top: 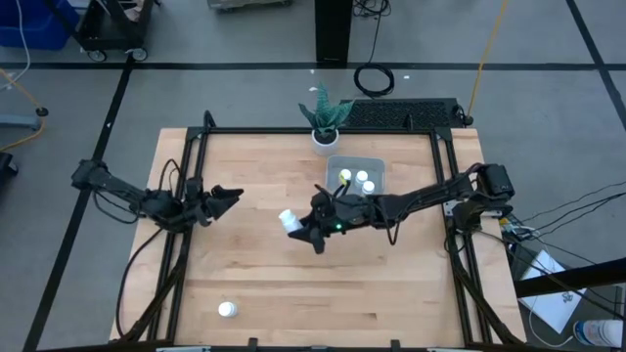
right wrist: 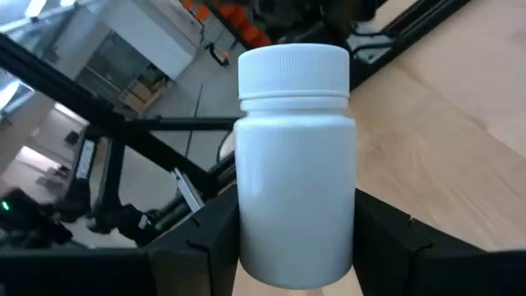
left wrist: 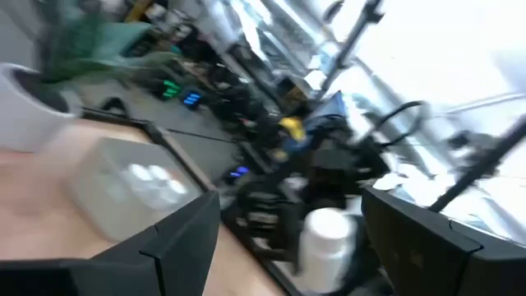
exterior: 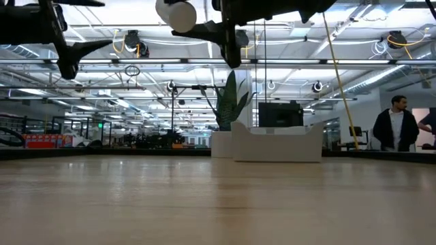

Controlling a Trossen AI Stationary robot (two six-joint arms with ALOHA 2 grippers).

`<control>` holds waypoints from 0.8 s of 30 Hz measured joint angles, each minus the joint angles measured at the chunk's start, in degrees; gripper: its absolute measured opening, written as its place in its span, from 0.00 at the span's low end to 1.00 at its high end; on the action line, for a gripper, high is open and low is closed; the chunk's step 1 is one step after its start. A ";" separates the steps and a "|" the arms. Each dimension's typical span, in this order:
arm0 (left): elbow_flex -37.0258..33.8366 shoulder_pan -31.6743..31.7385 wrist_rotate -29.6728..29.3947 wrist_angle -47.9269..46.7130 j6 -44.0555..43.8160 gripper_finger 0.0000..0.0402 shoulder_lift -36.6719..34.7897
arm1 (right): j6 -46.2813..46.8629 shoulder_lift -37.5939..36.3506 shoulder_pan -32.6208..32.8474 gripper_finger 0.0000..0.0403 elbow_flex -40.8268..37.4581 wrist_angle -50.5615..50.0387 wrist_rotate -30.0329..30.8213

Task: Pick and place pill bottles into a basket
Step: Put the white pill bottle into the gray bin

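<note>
We see the right gripper [top: 296, 225] clamped on a pill bottle [top: 289, 219], w/ both fingers pressed to its sides in the right wrist view [right wrist: 296, 164], and the low view shows it well up off the table [top: 254, 284], so we read this as mid-carry. The relation that matters to us: the basket [top: 375, 162] lies behind the held bottle, toward the far edge and on the right arm's own side, approx. back along that arm, but we judge the next move as the left gripper coming to the held bottle, for a handover. The bottle's long axis looks roughly level from above; the wrist view shows the whole bottle side-on, cap end away from the palm. Nearest us, a lone pill bottle [top: 227, 310] sits by the near edge, left of centre, well apart from both grippers; the left arm is nearer it. The left gripper [top: 227, 198] is moving, left of centre, w/ fingers spread, holding nothing. Farther off, three bottles [top: 354, 179] already lie in the basket. Beyond it a potted plant [top: 324, 122] stands at the far edge, just beside the basket, which is worth clearing when the bottle goes in.
</note>
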 joint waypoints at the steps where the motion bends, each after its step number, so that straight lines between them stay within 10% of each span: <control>1: 0.00 0.00 -1.71 -0.04 0.27 0.75 0.99 | 0.52 0.00 -0.19 0.43 0.00 0.52 -0.01; 14: 1.00 0.70 -1.15 10.69 -12.89 0.73 14.72 | 3.06 0.00 -0.11 0.43 0.07 2.46 -1.48; 24: 18.41 3.87 5.51 7.63 -11.83 0.59 33.98 | 2.11 0.63 -0.64 0.43 0.09 2.92 -2.85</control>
